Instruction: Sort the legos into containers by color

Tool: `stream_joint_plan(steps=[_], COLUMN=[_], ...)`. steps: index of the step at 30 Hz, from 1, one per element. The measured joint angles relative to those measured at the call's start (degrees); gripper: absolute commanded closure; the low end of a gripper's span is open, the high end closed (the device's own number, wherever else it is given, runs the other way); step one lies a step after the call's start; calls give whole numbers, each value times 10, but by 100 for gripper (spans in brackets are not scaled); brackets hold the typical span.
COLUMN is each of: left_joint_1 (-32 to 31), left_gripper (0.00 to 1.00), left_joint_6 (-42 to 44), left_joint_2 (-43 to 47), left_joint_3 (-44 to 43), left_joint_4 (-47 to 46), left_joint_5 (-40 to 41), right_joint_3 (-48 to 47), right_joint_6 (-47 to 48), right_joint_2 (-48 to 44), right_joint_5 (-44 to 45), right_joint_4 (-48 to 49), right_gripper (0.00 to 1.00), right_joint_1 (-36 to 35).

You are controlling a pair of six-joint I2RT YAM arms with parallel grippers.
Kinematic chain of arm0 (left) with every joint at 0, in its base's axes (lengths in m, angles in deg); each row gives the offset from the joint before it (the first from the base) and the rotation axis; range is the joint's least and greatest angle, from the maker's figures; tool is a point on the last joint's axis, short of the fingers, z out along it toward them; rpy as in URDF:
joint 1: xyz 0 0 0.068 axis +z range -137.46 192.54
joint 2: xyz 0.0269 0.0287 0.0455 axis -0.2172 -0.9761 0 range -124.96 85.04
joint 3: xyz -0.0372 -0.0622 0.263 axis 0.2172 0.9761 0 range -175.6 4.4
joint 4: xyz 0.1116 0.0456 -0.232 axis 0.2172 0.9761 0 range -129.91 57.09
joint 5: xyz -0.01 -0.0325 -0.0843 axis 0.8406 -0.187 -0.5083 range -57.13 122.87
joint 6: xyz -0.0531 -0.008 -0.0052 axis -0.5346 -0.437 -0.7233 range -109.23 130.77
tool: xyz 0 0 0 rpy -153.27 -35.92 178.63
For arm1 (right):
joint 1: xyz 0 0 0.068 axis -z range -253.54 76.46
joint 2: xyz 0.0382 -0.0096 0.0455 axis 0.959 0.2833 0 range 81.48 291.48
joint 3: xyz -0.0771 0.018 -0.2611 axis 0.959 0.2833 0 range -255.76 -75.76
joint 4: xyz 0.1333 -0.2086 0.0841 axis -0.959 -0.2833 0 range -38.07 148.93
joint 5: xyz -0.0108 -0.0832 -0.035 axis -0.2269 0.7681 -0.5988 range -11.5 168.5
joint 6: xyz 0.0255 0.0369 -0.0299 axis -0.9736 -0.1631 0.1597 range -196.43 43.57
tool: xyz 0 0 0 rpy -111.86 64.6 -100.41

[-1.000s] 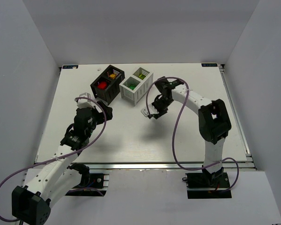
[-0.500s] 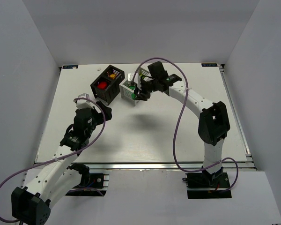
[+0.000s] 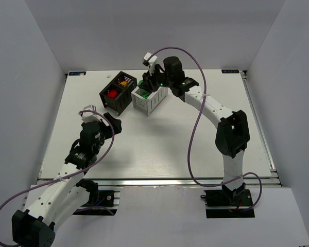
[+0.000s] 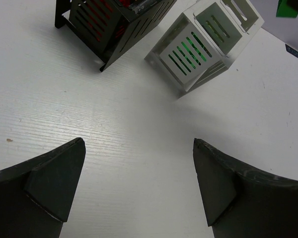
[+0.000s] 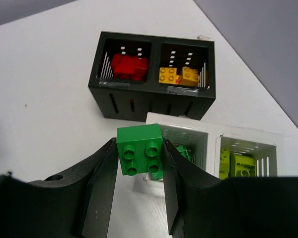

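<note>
Rt wrist cam: green brick (image 5: 139,150) covers only left edge of left compartment of white rack (image 5: 212,144), legos (image 5: 184,151) underneath barely show. Left wrist cam: black rack (image 4: 97,22) cut off at top edge, contents just colour thru slats.

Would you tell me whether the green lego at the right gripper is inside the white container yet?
Not yet: the green lego is pinched in the right gripper above the white container.

Left arm (image 3: 74,154): bent, near left; left hand (image 4: 139,171) fingers spread apart.
Right arm (image 3: 211,108): stretched far; right hand (image 5: 139,168) clamping green lego (image 5: 139,154).
</note>
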Motion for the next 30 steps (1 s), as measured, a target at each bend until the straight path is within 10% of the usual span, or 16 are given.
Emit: stream_joint_plan(steps=[14, 30], left_joint_1=[0, 0], left_gripper=[2, 2], left_joint_6=[-2, -4], left_joint_2=[6, 12], left_joint_3=[7, 9], left_joint_4=[6, 8], left_joint_5=[7, 17], right_joint_3=[-39, -36], right_joint_6=[-58, -17], right_joint_2=[69, 91], right_joint_5=[62, 96], right_joint_4=[43, 44], right_gripper=[86, 54], right_joint_1=[0, 3])
